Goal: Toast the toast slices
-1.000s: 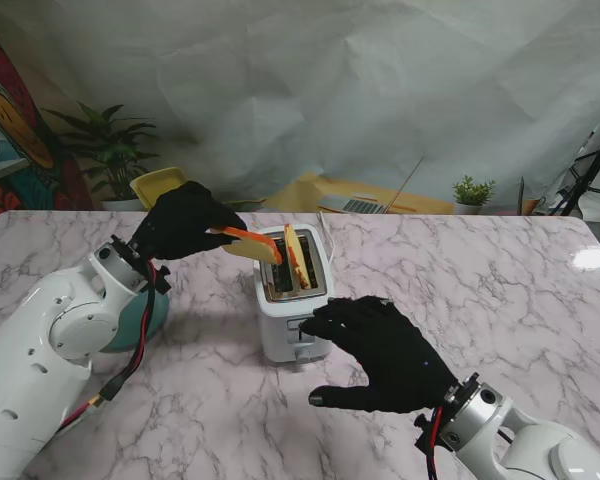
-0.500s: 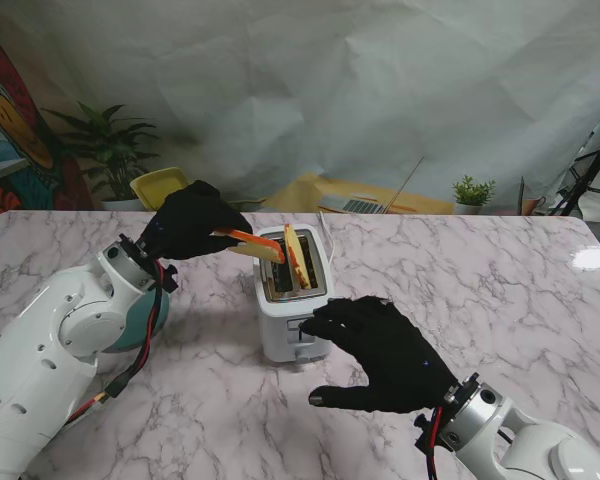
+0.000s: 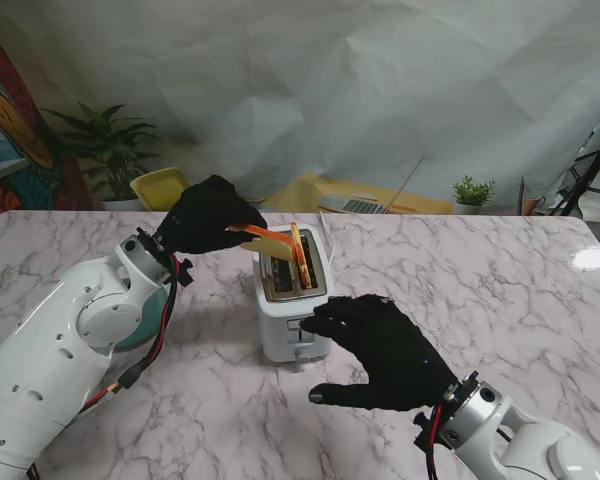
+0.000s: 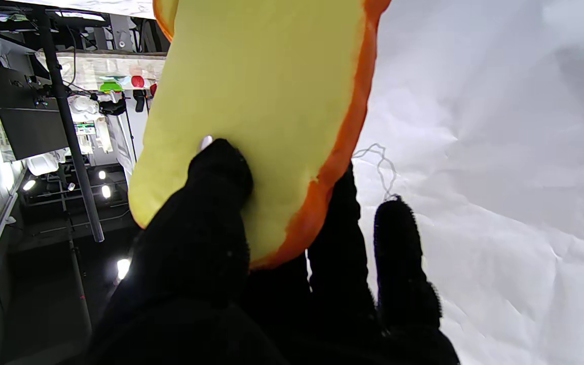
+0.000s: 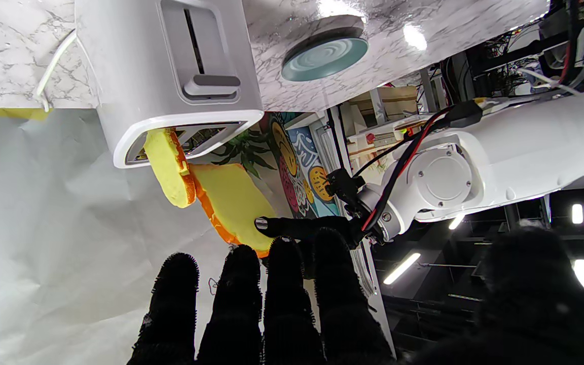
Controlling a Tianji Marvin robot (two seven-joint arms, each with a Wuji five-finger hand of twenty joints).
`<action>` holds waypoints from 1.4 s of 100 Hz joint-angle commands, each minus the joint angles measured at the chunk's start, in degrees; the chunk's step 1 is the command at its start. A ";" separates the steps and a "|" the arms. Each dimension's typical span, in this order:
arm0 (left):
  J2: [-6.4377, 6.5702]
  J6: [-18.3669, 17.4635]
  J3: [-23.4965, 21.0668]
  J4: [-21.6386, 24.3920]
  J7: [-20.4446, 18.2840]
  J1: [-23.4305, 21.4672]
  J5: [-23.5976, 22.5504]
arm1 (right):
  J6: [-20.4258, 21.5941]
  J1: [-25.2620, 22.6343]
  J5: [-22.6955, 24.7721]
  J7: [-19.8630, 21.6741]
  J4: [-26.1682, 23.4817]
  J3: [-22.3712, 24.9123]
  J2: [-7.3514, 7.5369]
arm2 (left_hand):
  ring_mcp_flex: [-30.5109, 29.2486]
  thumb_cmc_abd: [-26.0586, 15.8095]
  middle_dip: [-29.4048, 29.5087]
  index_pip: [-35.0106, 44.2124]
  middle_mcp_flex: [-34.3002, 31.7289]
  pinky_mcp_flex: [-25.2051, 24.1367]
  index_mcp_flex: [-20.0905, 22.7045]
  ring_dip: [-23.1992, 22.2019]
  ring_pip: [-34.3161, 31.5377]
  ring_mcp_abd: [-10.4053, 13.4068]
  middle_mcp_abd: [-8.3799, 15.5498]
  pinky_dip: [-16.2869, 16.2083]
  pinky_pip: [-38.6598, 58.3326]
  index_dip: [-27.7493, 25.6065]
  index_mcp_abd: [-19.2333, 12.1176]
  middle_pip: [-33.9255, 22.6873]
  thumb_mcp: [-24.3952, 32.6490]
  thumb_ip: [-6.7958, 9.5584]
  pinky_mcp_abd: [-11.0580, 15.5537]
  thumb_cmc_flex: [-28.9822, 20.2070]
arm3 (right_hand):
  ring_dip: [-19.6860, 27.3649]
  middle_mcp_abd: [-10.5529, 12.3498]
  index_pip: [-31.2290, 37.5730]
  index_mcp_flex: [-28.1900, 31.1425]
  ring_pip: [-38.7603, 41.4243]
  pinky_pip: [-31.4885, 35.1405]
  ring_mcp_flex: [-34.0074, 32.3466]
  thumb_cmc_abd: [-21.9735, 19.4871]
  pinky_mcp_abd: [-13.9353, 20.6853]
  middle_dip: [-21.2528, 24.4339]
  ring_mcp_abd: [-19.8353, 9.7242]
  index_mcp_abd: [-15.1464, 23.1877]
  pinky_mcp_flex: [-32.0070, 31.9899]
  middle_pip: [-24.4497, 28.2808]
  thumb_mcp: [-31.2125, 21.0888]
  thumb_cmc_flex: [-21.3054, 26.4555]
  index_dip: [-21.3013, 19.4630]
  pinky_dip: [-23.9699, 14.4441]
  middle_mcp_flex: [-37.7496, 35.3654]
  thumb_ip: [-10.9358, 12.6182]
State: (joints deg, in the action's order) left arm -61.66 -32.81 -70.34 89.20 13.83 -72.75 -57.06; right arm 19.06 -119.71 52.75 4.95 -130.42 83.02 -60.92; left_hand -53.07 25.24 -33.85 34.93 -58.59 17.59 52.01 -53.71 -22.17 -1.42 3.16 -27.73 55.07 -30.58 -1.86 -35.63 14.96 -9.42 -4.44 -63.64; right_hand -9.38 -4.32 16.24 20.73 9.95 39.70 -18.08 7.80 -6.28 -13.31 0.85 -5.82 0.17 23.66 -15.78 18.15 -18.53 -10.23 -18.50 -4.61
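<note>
The left hand [image 3: 205,215] pinches 1 toast slice [image 3: 265,236] between thumb and fingers, holding it tilted over the toaster [image 3: 292,295] near the middle of the table [image 3: 500,290]. A 2nd slice [image 3: 300,255] stands upright in 1 slot. The right hand [image 3: 385,350] hovers spread and empty by the toaster's front, near its lever [image 5: 211,81]. The held slice looks too flat to drop in; its edge could catch the slot rim or knock the standing slice. No readable writing is visible.
</note>
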 commanded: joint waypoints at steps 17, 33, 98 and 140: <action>-0.34 0.31 0.23 -0.29 -0.73 0.87 0.59 | -0.99 0.18 -0.18 0.19 -0.29 -0.48 -0.07 | -1.26 1.46 -4.19 47.02 -4.64 0.28 16.83 0.61 -1.28 3.41 15.61 2.40 1.92 -11.19 -14.22 -9.44 11.47 3.16 1.40 -10.33 | 1.22 -0.30 -0.15 0.23 -2.08 0.09 -0.29 -0.90 0.68 -0.36 -0.25 0.98 -0.33 -0.35 0.90 1.37 0.82 0.95 -0.38 0.50; -0.62 0.41 1.16 -1.92 -1.00 2.02 2.41 | -1.35 -0.41 -0.33 0.30 -1.24 -0.09 -0.12 | -1.83 1.35 -4.43 46.94 -6.16 1.03 18.77 1.67 -1.54 4.12 16.50 3.73 2.42 -10.57 -14.66 -9.60 10.98 3.25 2.05 -10.33 | 1.23 -0.22 -0.16 0.31 -2.09 0.08 -0.32 -0.94 0.68 -0.36 -0.27 0.98 -0.31 -0.35 0.90 1.43 0.85 0.95 -0.42 0.50; 0.78 -8.07 -1.62 -0.50 -6.86 0.76 0.86 | -2.16 -1.76 -0.44 -0.58 -1.70 1.45 -0.41 | -2.86 2.16 -4.73 48.72 -8.63 1.99 19.80 2.51 -2.47 5.28 17.44 5.50 3.41 -10.97 -14.61 -11.03 12.15 3.35 2.12 -10.33 | 1.25 -0.39 -0.15 0.67 -2.12 0.12 -0.56 -0.79 0.65 -0.35 -0.23 0.88 -0.20 -0.42 1.00 1.68 0.95 0.99 -0.73 0.50; 0.50 -7.45 -0.55 -2.35 -3.28 1.82 -0.51 | -2.53 -2.03 -0.69 -0.70 -1.47 1.57 -0.45 | -2.35 3.25 -4.23 48.76 -9.63 0.94 19.75 2.81 -4.81 4.93 16.74 7.51 5.09 -14.58 -14.85 -13.14 15.75 2.98 -0.25 -10.33 | 1.27 -0.43 -0.23 0.64 -2.18 0.20 -0.53 -0.90 0.66 -0.34 -0.20 0.87 -0.18 -0.50 1.10 1.77 1.08 1.01 -0.73 0.50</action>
State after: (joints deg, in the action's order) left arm -60.95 -41.17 -71.17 87.13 10.30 -71.33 -57.13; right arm 16.84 -121.25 52.09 4.39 -131.98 84.53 -61.29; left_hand -54.60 27.73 -34.38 32.94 -61.47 19.77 54.29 -51.64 -25.88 0.55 3.11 -21.27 58.65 -33.04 -1.87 -37.01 16.28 -9.43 -3.10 -62.81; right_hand -9.38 -4.32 16.24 20.77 9.95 39.70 -18.09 7.80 -6.29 -13.31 0.85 -5.82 0.25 23.66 -15.77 18.18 -18.53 -9.84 -18.56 -4.61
